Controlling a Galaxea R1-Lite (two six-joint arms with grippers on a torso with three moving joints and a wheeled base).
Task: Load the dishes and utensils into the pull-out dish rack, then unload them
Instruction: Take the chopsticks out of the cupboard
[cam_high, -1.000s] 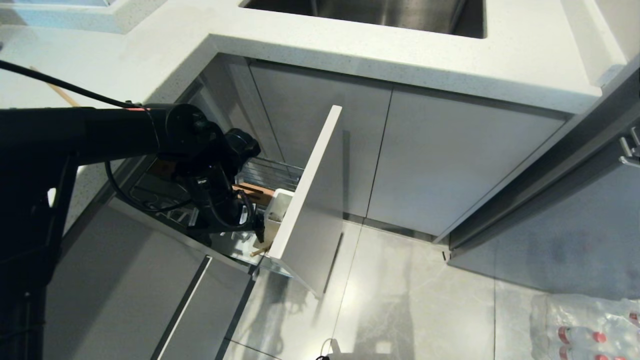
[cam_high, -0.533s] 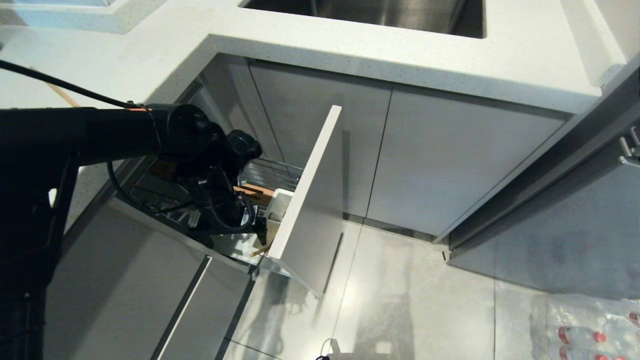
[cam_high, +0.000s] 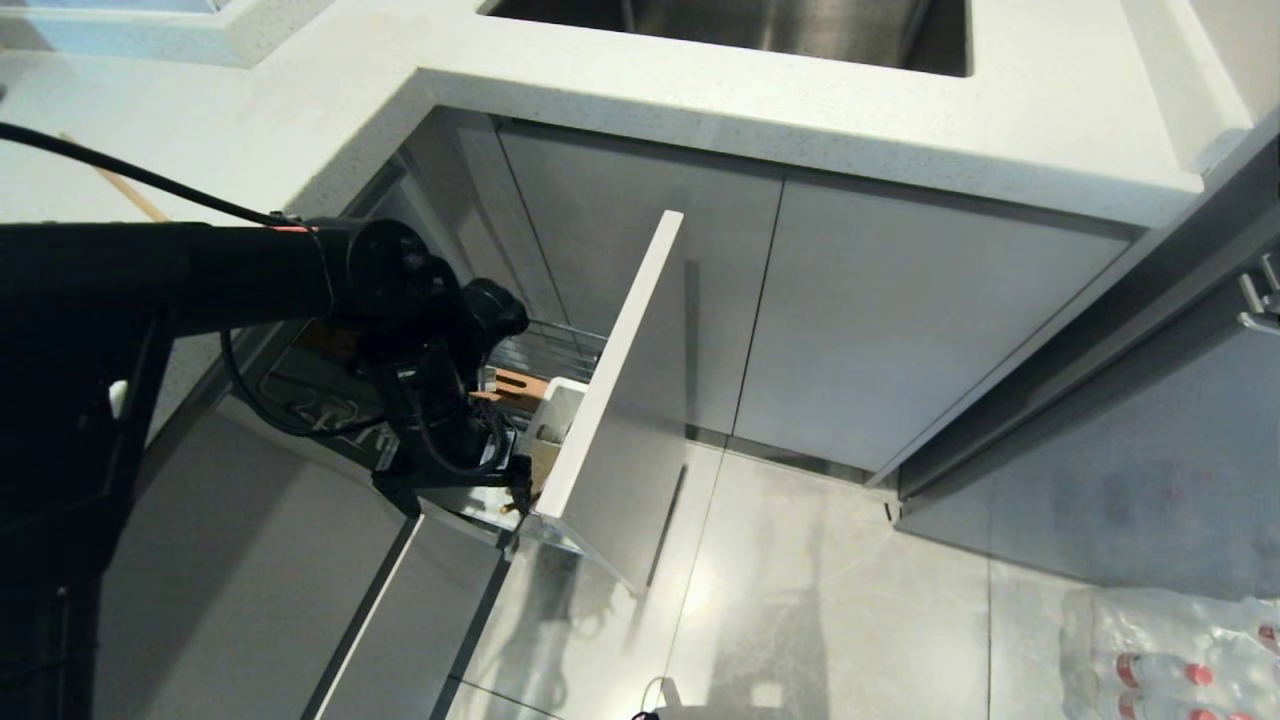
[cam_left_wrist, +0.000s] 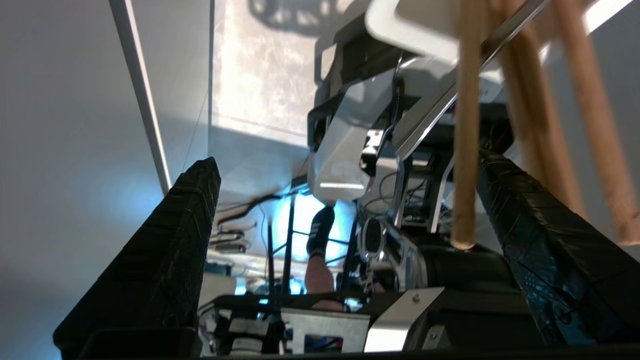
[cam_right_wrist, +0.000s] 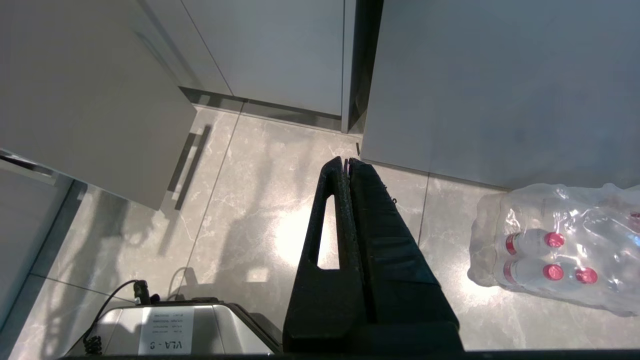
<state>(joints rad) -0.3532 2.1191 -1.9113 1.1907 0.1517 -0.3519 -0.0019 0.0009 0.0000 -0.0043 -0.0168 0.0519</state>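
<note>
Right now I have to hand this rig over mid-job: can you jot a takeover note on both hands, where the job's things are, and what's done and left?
Left hand: open, empty, down in the pull-out dish rack beside the white cutlery holder.
Right hand: shut, parked over the floor.
Chopsticks: standing in the cutlery holder, between the left fingers, not gripped.
Plate, bowl, spoon: not in view.
Done: rack pulled out, chopsticks loaded.
Left: cannot tell for the other pieces; check the countertop and rack.

A white speckled countertop (cam_high: 800, 110) is set above plain grey cabinet doors (cam_high: 900, 330), with a steel sink (cam_high: 760, 25) sunk into it. Glossy grey marbled floor tiles (cam_high: 830, 610) are lit brightly. Shrink-wrapped bottles (cam_right_wrist: 555, 250) are seen lying on the floor.
</note>
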